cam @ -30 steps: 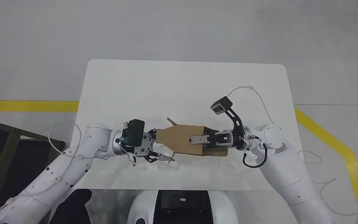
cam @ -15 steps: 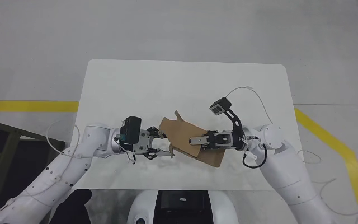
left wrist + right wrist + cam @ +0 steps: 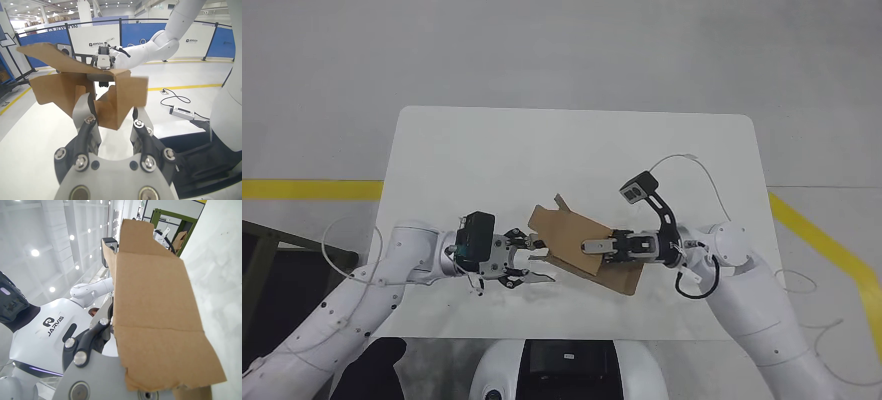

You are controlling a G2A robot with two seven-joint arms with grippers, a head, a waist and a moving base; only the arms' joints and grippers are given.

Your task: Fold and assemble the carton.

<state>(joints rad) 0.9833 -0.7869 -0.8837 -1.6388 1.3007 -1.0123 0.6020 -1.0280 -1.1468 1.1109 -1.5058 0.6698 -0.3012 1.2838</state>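
The brown carton (image 3: 577, 245) is held tilted above the white table (image 3: 492, 150), partly opened, with a flap sticking up at its left end. My right gripper (image 3: 592, 246) is shut on its upper panel; in the left wrist view that gripper (image 3: 103, 63) clamps the panel's edge. The right wrist view has the carton (image 3: 157, 317) across it, with one finger (image 3: 100, 323) beside the cardboard. My left gripper (image 3: 534, 262) is open at the carton's left end. Its fingers (image 3: 83, 108) straddle a lower corner of the carton (image 3: 113, 111) without pinching it.
The table has bare room all around the carton, widest toward its far edge. Yellow floor tape (image 3: 302, 188) runs past both sides of the table. A cable and a power brick (image 3: 181, 111) lie on the floor beyond.
The carton went from being held straight to being held askew in the right gripper. The left gripper closed slightly, still open.
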